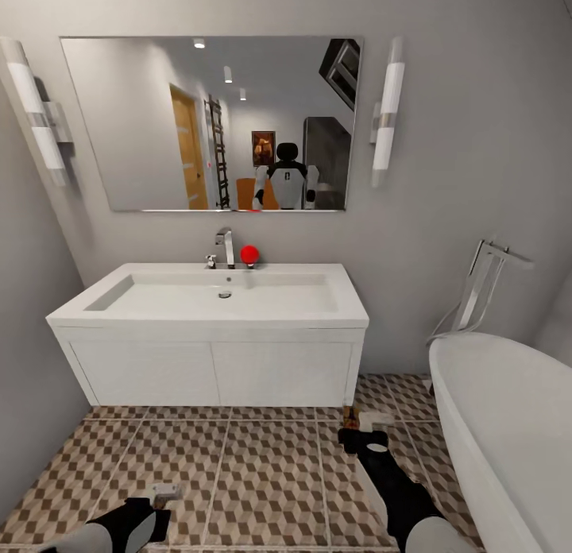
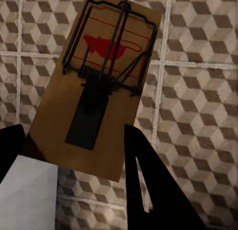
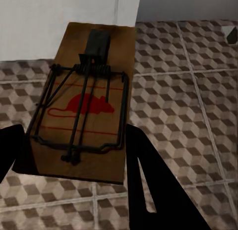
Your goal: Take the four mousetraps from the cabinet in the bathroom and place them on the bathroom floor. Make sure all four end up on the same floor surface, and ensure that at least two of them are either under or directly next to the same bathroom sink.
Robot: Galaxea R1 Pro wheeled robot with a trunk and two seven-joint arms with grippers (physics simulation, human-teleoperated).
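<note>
The white bathroom sink (image 1: pixel 119 307) on its wall-hung vanity stands straight ahead, with the cube-patterned bathroom floor (image 1: pixel 262 473) in front of it. My left gripper (image 1: pixel 155 509) is low at the near left, shut on a tan mousetrap (image 1: pixel 168 489). The left wrist view shows that mousetrap (image 2: pixel 99 81) between the black fingers (image 2: pixel 144 175) of the left gripper (image 2: pixel 74 141), above the tiles. My right gripper (image 1: pixel 359 434) holds a second mousetrap (image 1: pixel 350 416) by the vanity's right lower corner. In the right wrist view this mousetrap (image 3: pixel 84 106) sits in the right gripper (image 3: pixel 74 141). The cabinet is in view.
A white bathtub (image 1: pixel 508 426) with a chrome floor tap (image 1: pixel 477 291) takes up the right side. Grey walls close in on the left and behind. A chrome tap (image 1: pixel 226 247) and a red ball (image 1: pixel 249 255) sit on the sink's back edge under a wide mirror (image 1: pixel 210 124).
</note>
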